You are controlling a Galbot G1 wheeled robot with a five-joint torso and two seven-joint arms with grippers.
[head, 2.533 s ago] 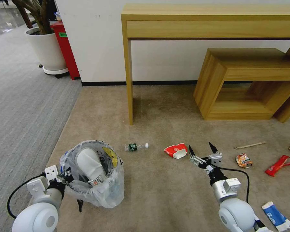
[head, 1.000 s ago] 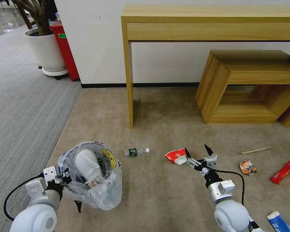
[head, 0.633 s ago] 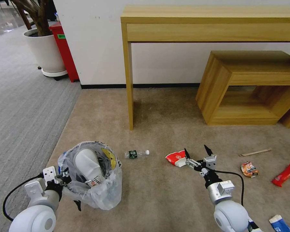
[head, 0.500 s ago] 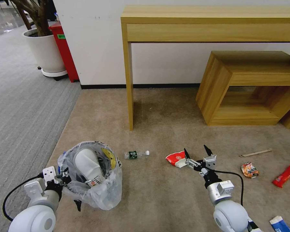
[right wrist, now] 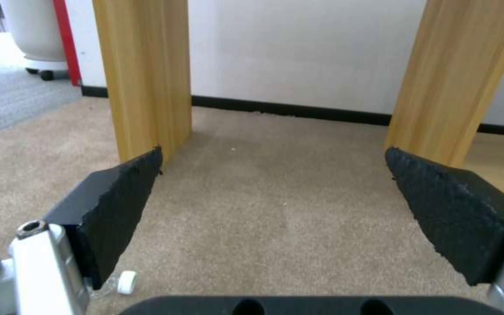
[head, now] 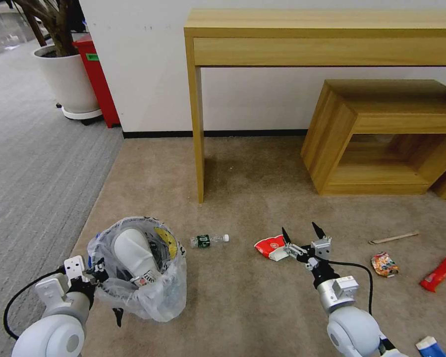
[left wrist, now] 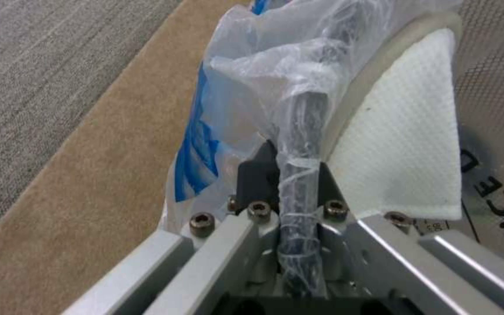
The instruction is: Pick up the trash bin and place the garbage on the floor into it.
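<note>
My left gripper (head: 95, 273) clamps the trash bin (head: 139, 267) rim near the beige floor's (head: 243, 198) left edge. My right gripper (head: 301, 235) hangs open beside the red-white cup (head: 271, 246); a tiny bottle (head: 208, 240) lies between the cup and the bin.

Wooden desk (head: 322, 34) above a low bench (head: 381, 134) (planter (head: 67, 74) far left).
</note>
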